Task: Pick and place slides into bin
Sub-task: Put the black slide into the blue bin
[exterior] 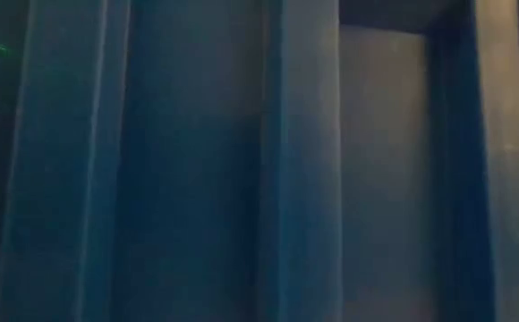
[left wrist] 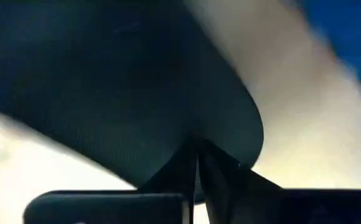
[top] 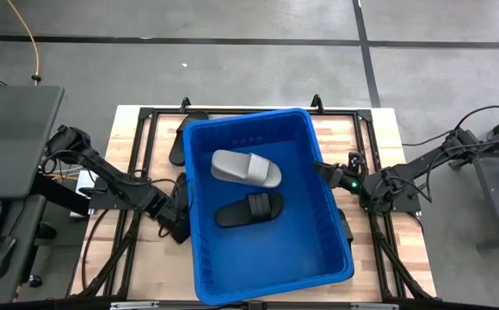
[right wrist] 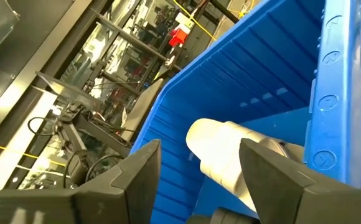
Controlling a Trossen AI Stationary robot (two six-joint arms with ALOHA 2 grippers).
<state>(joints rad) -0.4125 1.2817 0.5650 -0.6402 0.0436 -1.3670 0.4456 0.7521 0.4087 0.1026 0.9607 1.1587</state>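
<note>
The blue bin (top: 318,263) stands mid-table and holds a light grey slide (top: 245,167) and a black slide (top: 249,209), both lying on its floor. My left gripper (top: 175,222) is low at the bin's left outer wall, shut on another black slide (left wrist: 137,93) there. My right gripper (right wrist: 199,168) is open and empty at the bin's right rim (right wrist: 330,93), pointing into the bin; the grey slide (right wrist: 221,152) shows beyond its fingers. One more black slide (top: 185,136) lies on the table at the bin's far left corner. My left gripper has its two fingers closed together at the rounded edge (left wrist: 196,146) of the black slide beside the bin's left wall. The fingertips themselves hide the exact place of contact. Whether the slide is lifted cannot be told.
The bin's wall (exterior: 242,161) fills the low view. A dark object (top: 345,229) lies on the table by the bin's right wall. The wooden tabletop (top: 366,129) shows around the bin, inside a black frame.
</note>
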